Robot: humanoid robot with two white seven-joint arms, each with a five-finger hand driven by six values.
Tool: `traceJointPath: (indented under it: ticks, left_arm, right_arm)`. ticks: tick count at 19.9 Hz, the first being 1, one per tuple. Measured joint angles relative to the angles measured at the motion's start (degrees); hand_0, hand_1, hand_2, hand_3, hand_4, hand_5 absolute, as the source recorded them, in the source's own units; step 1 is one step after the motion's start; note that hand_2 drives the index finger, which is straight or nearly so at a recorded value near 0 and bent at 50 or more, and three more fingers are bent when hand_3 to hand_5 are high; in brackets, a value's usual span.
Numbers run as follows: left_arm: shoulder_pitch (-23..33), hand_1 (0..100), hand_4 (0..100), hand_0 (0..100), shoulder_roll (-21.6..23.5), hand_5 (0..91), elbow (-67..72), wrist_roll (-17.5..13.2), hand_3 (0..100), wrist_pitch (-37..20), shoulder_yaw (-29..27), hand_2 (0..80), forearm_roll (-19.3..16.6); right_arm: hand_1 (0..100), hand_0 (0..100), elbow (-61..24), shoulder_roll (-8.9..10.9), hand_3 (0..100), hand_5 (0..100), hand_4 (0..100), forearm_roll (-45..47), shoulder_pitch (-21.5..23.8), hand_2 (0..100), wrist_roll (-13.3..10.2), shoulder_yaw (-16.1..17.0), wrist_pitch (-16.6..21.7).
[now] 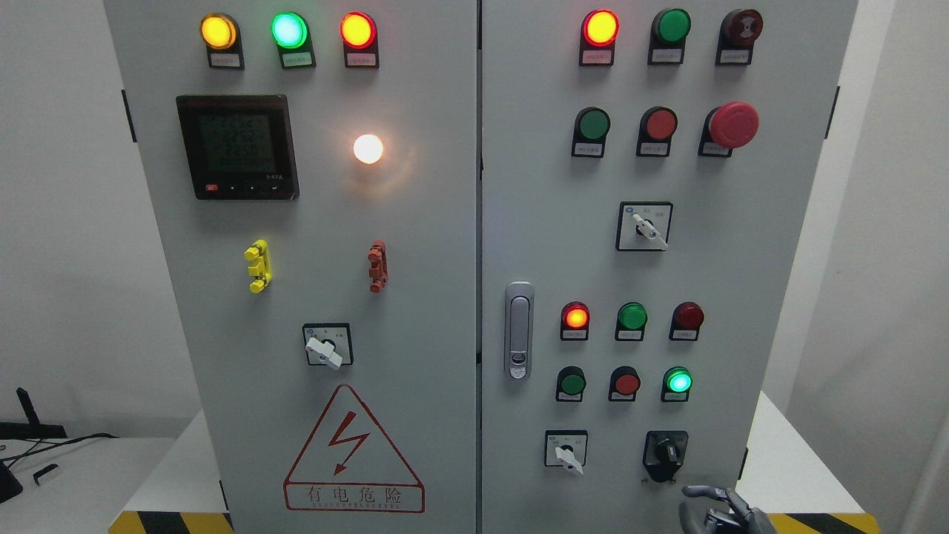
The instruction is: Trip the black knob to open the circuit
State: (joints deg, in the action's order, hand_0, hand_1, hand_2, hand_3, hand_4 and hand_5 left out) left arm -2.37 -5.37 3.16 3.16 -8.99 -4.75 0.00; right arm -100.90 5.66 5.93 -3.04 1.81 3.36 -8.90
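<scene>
Right robot hand (718, 512) at bottom edge, fingers loosely apart, empty, just below black knob (665, 452).

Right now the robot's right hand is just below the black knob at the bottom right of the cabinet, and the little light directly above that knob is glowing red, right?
Not quite. In the head view the right hand does sit just below the black knob, not touching it, but the light directly above the knob glows green, not red.
</scene>
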Motion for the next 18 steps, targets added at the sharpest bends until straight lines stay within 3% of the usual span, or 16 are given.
traceJointPath:
  ticks: [2,5,18]
  left_arm:
    - [0.0,39,0,12,0.0,0.0,0.0,0.0,0,0.0,0.0,0.0,0.0]
    - [0.0,39,0,12,0.0,0.0,0.0,0.0,0,0.0,0.0,0.0,0.0]
    - [0.0,39,0,12,0.0,0.0,0.0,0.0,0,0.0,0.0,0.0,0.0]
  right_arm:
    - [11,11,-1.2,0.04,52,47,48,2.1,1.7,25,0.4,0.7,-0.4]
    - [8,2,-3.4,0.23,48,41,44,5.2,4.9,23,1.0,1.9,-1.3]
    - [0,0,-11.0,0.5,30,29,29,10.3,12.5,17,4.1,6.4,-1.8]
